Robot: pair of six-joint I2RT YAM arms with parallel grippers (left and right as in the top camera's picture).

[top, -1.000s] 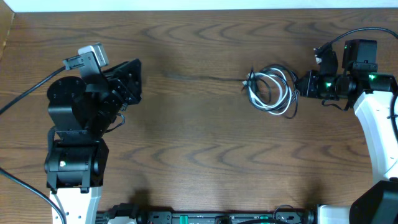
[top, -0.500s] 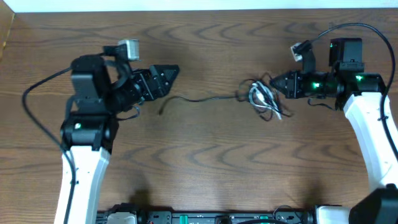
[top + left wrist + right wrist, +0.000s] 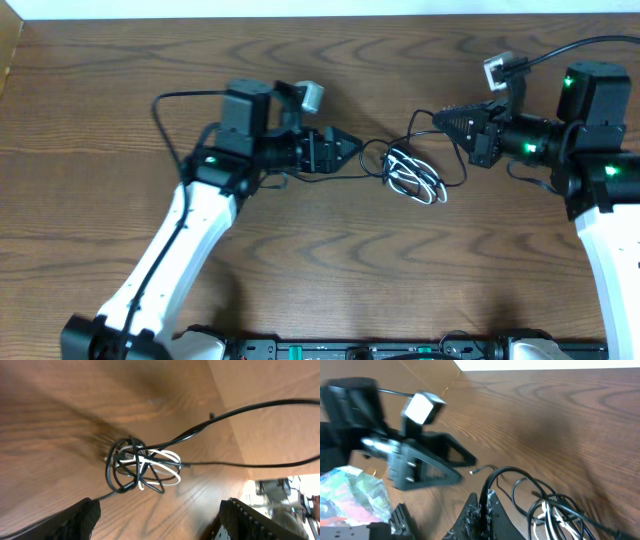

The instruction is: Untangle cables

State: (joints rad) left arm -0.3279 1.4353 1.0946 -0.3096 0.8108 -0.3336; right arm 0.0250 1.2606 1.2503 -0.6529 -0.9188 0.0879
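The cables (image 3: 411, 176) hang in the air as a small tangled coil of black cords with one white cord, at mid-table right of centre. A black strand (image 3: 418, 122) rises from the coil to my right gripper (image 3: 441, 118), which is shut on it just above and right of the coil. In the right wrist view the right gripper (image 3: 484, 503) pinches that strand, with the coil (image 3: 555, 510) to its right. My left gripper (image 3: 352, 146) stands open just left of the coil, apart from it. The left wrist view shows the coil (image 3: 142, 466) ahead of the left gripper (image 3: 160, 522), with nothing between the fingers (image 3: 75, 520).
A thin black cord end (image 3: 300, 176) trails left from the coil under the left arm. The table's far edge (image 3: 320, 15) runs along the top. A colourful packet (image 3: 350, 491) shows at the lower left of the right wrist view. Thick arm cables (image 3: 170, 110) hang near both arms.
The left arm has swung in from the far left to just beside the coil, and its jaws have opened. The right gripper has moved left and up, carrying the coil slightly leftward.
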